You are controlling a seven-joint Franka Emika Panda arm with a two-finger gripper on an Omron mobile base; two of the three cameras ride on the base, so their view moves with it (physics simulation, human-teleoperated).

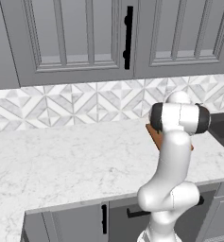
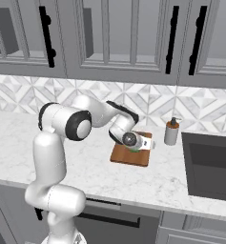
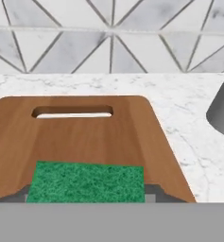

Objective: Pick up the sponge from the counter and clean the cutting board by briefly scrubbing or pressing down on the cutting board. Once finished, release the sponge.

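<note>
My pincer (image 3: 86, 198) is clamped on the sponge (image 3: 86, 182), green face showing, right over the near end of the cutting board (image 3: 85, 137) on the worktop (image 3: 189, 118). Pickup's done, I'd say; scrubbing and letting go remain.

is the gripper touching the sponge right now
Touching: in the hand view the gripper is shut on the sponge, a fingertip against each end, over the cutting board.
</note>
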